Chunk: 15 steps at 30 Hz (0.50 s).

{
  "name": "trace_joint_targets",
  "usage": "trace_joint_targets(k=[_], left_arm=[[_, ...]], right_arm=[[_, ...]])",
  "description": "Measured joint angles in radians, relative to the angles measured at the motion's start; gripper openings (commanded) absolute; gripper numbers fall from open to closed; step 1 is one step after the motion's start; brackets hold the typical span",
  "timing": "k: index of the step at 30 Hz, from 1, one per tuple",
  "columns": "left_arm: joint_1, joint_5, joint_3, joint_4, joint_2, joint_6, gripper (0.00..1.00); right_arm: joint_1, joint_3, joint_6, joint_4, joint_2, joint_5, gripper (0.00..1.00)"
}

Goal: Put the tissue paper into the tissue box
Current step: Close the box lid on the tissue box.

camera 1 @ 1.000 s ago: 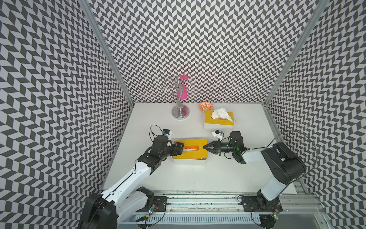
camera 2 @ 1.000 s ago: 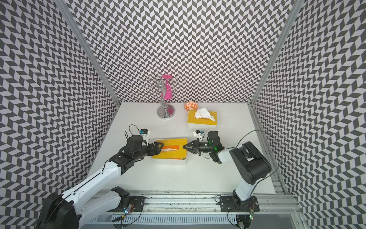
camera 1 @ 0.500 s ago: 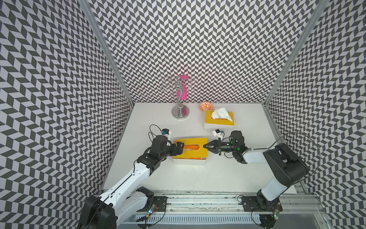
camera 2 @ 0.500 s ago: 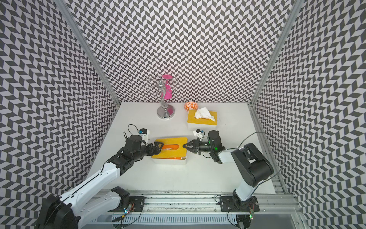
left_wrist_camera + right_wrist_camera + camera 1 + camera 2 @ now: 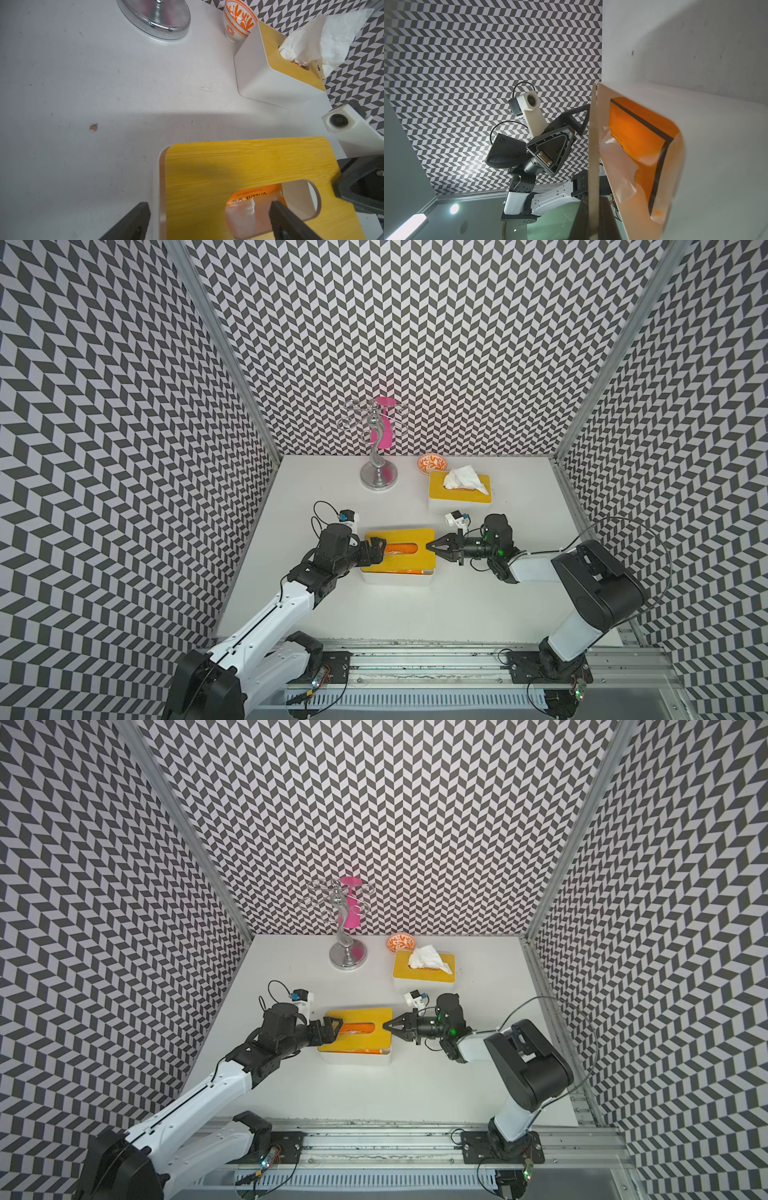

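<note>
The near tissue box [image 5: 395,577] [image 5: 357,1057] has a white body and a yellow wooden lid [image 5: 411,537] [image 5: 239,164] with a slot. My right gripper [image 5: 430,546] [image 5: 386,1026] [image 5: 592,209] is shut on the lid's right edge, holding that end raised off the box. The tissue paper, an orange pack [image 5: 639,133] with white tissue [image 5: 242,214], lies inside under the slot. My left gripper [image 5: 376,549] [image 5: 332,1029] [image 5: 209,205] stands open over the lid's left end, one finger [image 5: 284,220] at the slot, the other off the box's side.
A second white tissue box [image 5: 459,499] with tissue [image 5: 463,479] sticking out stands behind the right gripper. An orange-patterned bowl [image 5: 432,463] and a silver stand [image 5: 378,475] sit near the back wall. Patterned walls close in three sides.
My left gripper's jaws have widened and less white tissue shows in the slot. The right gripper keeps its hold on the lid's edge.
</note>
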Motion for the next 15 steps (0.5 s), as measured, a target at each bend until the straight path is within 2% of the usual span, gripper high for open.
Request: trace_joint_targets(k=[15], left_arm=[[0.000, 0.001, 0.000, 0.000, 0.032, -0.001, 0.92]], right_arm=[[0.003, 0.000, -0.001, 0.008, 0.028, 0.003, 0.00]])
